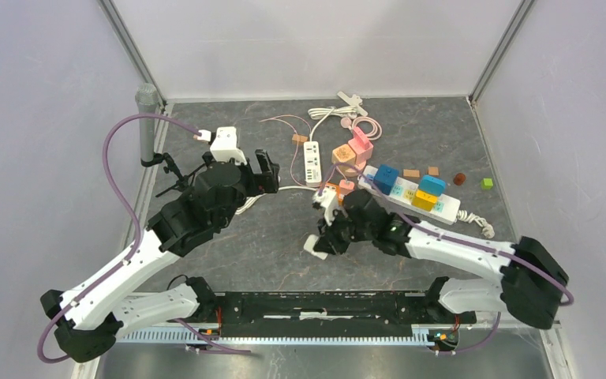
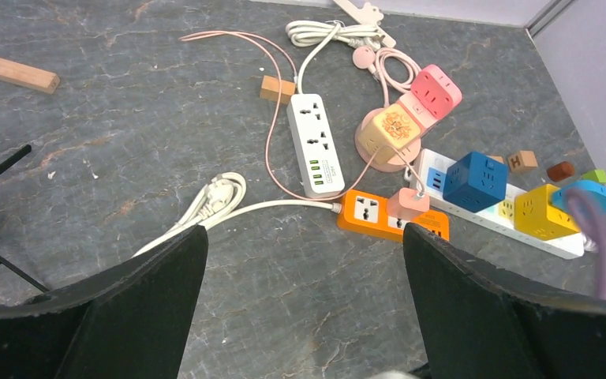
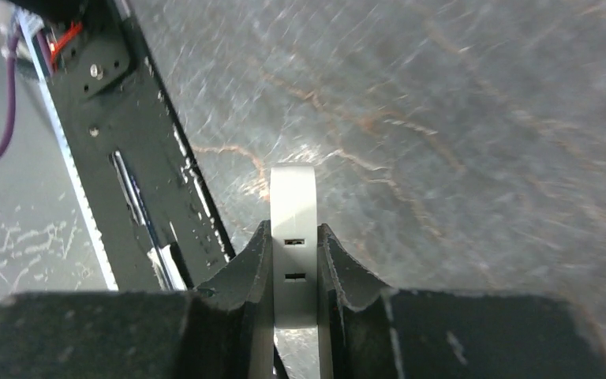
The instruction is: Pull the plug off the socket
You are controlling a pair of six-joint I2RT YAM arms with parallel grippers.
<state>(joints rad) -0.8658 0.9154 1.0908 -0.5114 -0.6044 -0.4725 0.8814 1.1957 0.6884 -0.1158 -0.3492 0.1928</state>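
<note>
right arm: right gripper clamped on a flat white plug, one finger on each broad face, the rounded end poking out past the fingertips. two small slots show on its narrow edge

where the plug is: from overhead it sits at the tip of the right gripper, white plug over bare table, near the middle, toward the arm bases. nothing is plugged into it and it is well apart from every strip. it is lifted clear of the tabletop

left arm: left gripper spread wide, nothing between the fingers, hanging over the table. its camera looks across at the orange power strip, which has a pink adapter seated in it, and at the white power strip just behind, whose sockets look unoccupied

other clutter: long strip with coloured cube adapters further right, untouched as far as i can see

progress, my reading: the pull itself looks done, since the plug is in the jaws and out of any socket. i can't say which strip it belonged to. what's left, if anything, is setting the plug down and letting go. the pink adapter seated in the orange strip may or may not count toward the task
</note>
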